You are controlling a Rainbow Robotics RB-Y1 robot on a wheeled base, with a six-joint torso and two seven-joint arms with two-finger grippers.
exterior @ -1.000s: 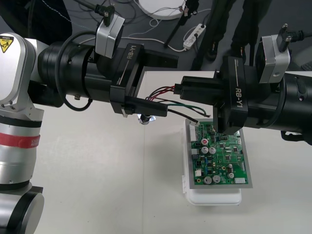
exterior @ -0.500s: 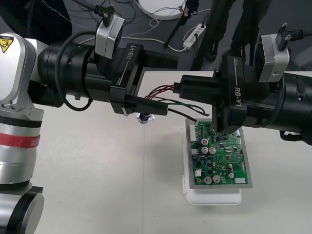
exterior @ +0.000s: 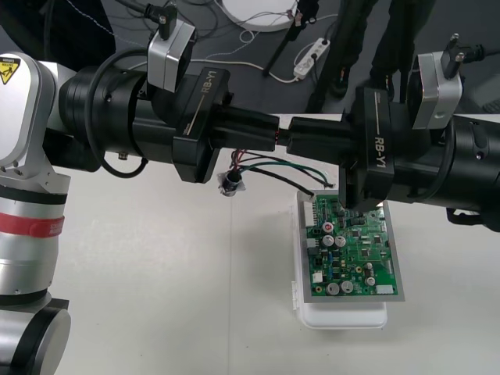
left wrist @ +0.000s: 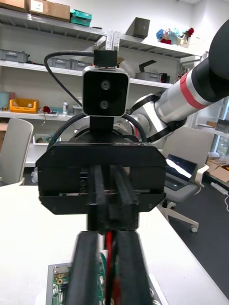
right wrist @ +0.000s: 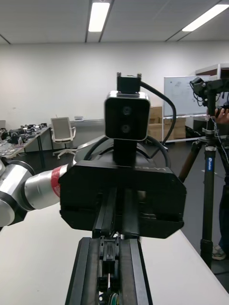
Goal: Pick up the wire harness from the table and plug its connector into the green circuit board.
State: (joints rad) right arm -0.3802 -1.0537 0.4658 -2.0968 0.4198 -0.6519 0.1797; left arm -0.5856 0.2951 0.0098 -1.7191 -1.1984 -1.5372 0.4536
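Above the table's far side my two grippers meet tip to tip. The left gripper is shut on the wire harness; a red wire runs between its fingers. Facing it, the right gripper is shut on the harness's black plug end. Red, black and green wires sag below both grippers, and the round metal socket hangs under the left gripper. The green circuit board lies on its white base, below and just in front of the right gripper. The board lies beneath the right gripper.
A white power strip, cables and stand legs lie on the dark floor beyond the table's far edge. The left arm's silver links with the red ring stand along the left side. Pale table surface stretches in front of the grippers.
The left gripper, open around the wires before, has shut on the harness next to the right gripper's tips. The socket has swung slightly. The right gripper has held still.
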